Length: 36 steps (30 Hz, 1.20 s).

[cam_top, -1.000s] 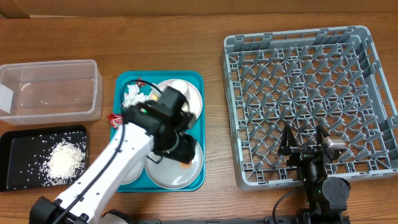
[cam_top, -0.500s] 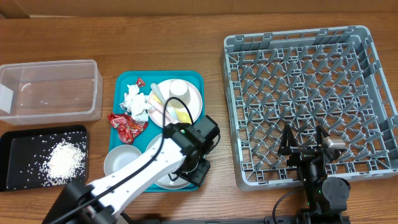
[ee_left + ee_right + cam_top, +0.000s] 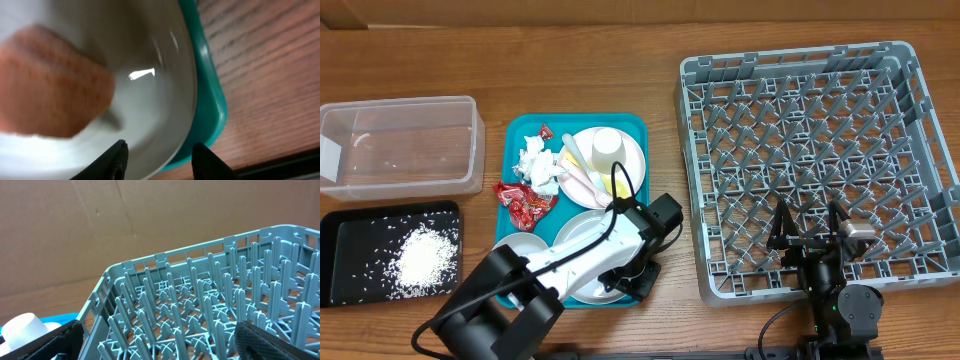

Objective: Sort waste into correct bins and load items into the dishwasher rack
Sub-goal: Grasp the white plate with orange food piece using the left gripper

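While your left arm is stretching over the teal tray [image 3: 520, 135], you are hovering the left gripper [image 3: 159, 161] low over the white plate [image 3: 582, 238] lying at the tray's near right corner. Its two fingertips [image 3: 116, 159] are standing apart, straddling the plate's rim, with bare plate showing between them, so nothing is being pinched. Just inside the rim, the small orange food cube [image 3: 50, 90] is sitting on the plate, blurred in the wrist view and hidden under the arm from overhead. You are holding the right gripper [image 3: 807, 235] spread wide and empty above the near edge of the dishwasher rack [image 3: 800, 110]. The crumpled napkin [image 3: 538, 162] and red wrappers [image 3: 523, 198] are lying side by side on the tray's left part. Rice grains [image 3: 420, 255] are resting in the black tray [image 3: 340, 230], which is sitting just beside the clear tub [image 3: 400, 110], on your side of it.
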Available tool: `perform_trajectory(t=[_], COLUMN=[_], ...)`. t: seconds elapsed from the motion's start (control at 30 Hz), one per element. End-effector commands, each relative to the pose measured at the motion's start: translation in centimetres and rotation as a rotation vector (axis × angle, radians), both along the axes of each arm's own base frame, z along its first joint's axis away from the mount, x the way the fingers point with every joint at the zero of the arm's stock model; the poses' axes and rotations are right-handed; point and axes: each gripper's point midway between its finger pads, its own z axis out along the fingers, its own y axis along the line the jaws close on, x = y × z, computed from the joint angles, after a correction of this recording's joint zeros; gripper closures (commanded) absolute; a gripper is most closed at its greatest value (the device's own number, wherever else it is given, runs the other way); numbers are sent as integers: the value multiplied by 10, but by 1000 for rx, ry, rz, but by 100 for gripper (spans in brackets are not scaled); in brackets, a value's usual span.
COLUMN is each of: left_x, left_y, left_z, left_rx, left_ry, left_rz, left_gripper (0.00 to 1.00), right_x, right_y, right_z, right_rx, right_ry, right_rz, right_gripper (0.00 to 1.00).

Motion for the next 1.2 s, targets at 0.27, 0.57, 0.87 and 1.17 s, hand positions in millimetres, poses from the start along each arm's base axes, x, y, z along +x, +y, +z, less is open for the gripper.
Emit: perform_trajectory(t=[0.27,0.57,0.87,1.17], left_x=[0,6,5,13], left_y=[3,8,7,-16], left_z=[-9,-10,-10,8], left_rx=[24,63,58,-16], left_ry=[-10,-47,-41,-36], left_rz=[10,41,44,72], left_gripper=[61,85,96,96], right_x=[0,0,0,0], right_y=[-2,-2,-2,-2], right_z=[-2,-2,-2,-2], right_rx=[-8,-8,-8,-8], right_ry=[-4,-4,-4,-4], right_rz=[-11,-11,-11,-11], right_gripper=[0,0,0,0])
